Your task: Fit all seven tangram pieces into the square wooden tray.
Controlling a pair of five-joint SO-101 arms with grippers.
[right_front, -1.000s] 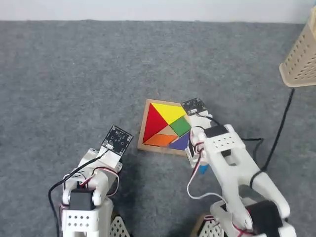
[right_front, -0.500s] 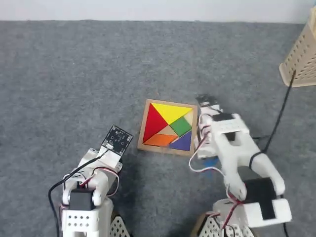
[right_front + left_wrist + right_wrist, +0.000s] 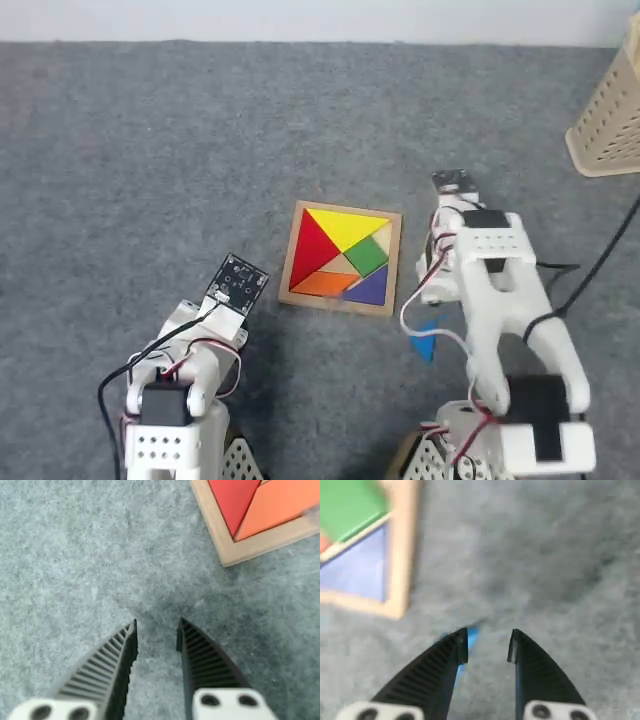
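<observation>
Near the middle of the grey carpet [image 3: 180, 150] we are seeing the square wooden tray [image 3: 336, 302] lying flat. A red triangle [image 3: 312, 248], a yellow triangle [image 3: 345, 228], a green square [image 3: 367, 255], an orange piece [image 3: 322, 284] and a purple piece [image 3: 370, 288] are sitting inside it. Off the tray's near right corner, a blue piece [image 3: 425, 346] is lying loose on the carpet, partly under the right arm's wires. The right gripper [image 3: 488, 642] is hovering low over the carpet beside that corner. Its jaws are standing a narrow way apart and gripping nothing, and the blue piece is peeking out just behind one fingertip. The left gripper [image 3: 156, 630] is hanging over bare carpet near the tray's near left corner, apart from the rim, likewise parted narrowly and carrying nothing.
</observation>
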